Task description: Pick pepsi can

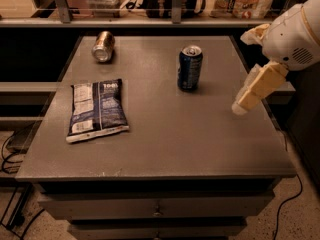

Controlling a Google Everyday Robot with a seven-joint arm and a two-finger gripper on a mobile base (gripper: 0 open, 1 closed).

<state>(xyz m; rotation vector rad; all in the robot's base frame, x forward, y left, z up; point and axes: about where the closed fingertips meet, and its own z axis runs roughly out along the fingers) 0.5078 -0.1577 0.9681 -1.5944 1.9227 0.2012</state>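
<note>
hand point(243, 73) hovering spread apart, right of the upright pepsi can point(190, 68); we're judging it light, slick, dentable, so we're favouring mid-body.

Glossy metal pepsi can point(190, 68), matt table point(175, 134), plastic gripper point(241, 71) at right

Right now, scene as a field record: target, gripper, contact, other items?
target: pepsi can, upright, back centre-right of the table
gripper: gripper above the table's right edge, to the right of the pepsi can
contact: none, gripper apart from the can
other: bronze can on its side, back left; blue-and-white snack bag lying flat, left
</note>
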